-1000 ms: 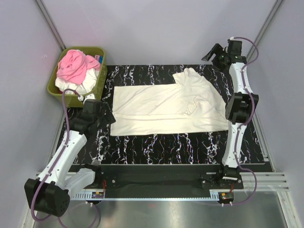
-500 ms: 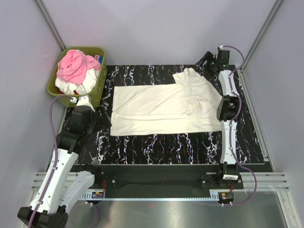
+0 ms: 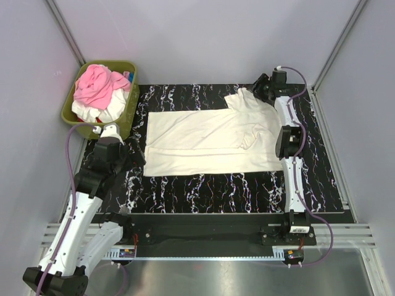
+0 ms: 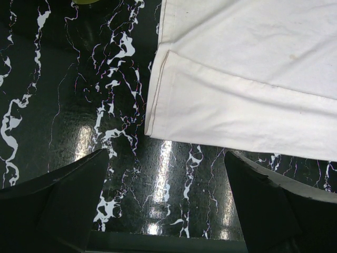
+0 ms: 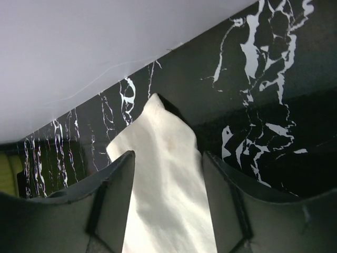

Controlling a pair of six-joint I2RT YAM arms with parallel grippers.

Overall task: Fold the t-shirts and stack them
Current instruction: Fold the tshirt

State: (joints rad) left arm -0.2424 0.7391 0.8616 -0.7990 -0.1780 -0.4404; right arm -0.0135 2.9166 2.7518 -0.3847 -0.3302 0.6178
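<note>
A cream t-shirt [image 3: 210,139] lies partly folded on the black marble table [image 3: 203,191], with one sleeve [image 3: 245,97] sticking out at the back right. My left gripper [image 3: 134,161] is open and empty, just off the shirt's near left corner [image 4: 154,124]; in the left wrist view it [image 4: 166,211] hangs over bare table. My right gripper [image 3: 261,88] is open at the sleeve tip. In the right wrist view it [image 5: 167,211] has a finger on each side of the sleeve [image 5: 158,158], not closed on it.
A green basket [image 3: 131,105] at the back left holds a pink shirt [image 3: 94,85] and white cloth [image 3: 99,112]. Grey walls enclose the table on the back and both sides. The right arm stretches along the shirt's right edge.
My left gripper rose a little, just off the shirt's left edge. My right gripper moved left and down from the back right corner to the sleeve tip.
</note>
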